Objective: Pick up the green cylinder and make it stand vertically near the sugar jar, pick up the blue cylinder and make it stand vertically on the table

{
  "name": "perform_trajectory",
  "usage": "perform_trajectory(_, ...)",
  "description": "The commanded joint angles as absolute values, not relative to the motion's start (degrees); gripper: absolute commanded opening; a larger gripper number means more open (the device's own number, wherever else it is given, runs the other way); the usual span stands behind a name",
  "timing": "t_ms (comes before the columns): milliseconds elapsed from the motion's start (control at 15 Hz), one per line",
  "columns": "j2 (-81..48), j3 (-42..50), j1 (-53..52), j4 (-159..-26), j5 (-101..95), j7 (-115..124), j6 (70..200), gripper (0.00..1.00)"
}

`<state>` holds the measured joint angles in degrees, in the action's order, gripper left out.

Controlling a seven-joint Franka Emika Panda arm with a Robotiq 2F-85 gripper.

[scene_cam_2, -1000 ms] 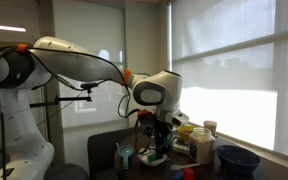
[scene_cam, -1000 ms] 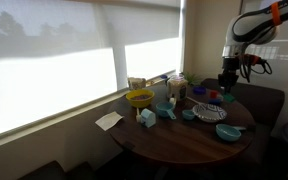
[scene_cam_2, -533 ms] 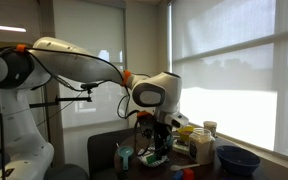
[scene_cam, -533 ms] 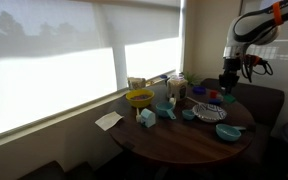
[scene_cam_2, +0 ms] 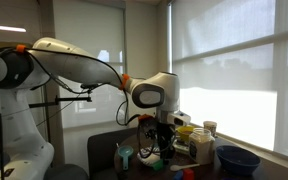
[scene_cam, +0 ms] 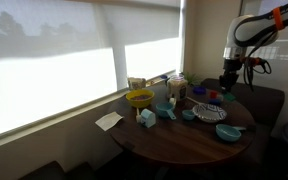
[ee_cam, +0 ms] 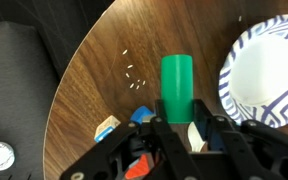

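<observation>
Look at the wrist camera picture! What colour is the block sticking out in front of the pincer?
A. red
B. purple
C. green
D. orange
C: the green cylinder pokes out ahead of the pincer, seen against the brown table and next to a white plate with a blue pattern.

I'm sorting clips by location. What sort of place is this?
Probably an office or home dining nook: a round wooden table laid with dishes such as a yellow bowl, beside large windows with roller shades.
</observation>
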<state>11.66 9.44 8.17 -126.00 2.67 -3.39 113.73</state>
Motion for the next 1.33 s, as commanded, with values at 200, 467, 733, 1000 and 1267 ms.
perform_trajectory(200, 14.76, 7.43, 8.58, -134.71, -5.04, 2.61, 128.5, 0.08)
perform_trajectory(467, 15.47, 6.03, 8.69, -137.74, -6.7, 8.29, 136.35, 0.08)
perform_trajectory(733, 15.41, 4.27, 8.86, -139.74, -9.64, 11.6, 141.27, 0.08)
perform_trajectory(1000, 15.35, 2.7, 9.58, -141.32, -14.71, 14.71, 145.2, 0.08)
perform_trajectory(1267, 15.41, 1.69, 10.52, -143.21, -19.7, 17.85, 150.64, 0.08)
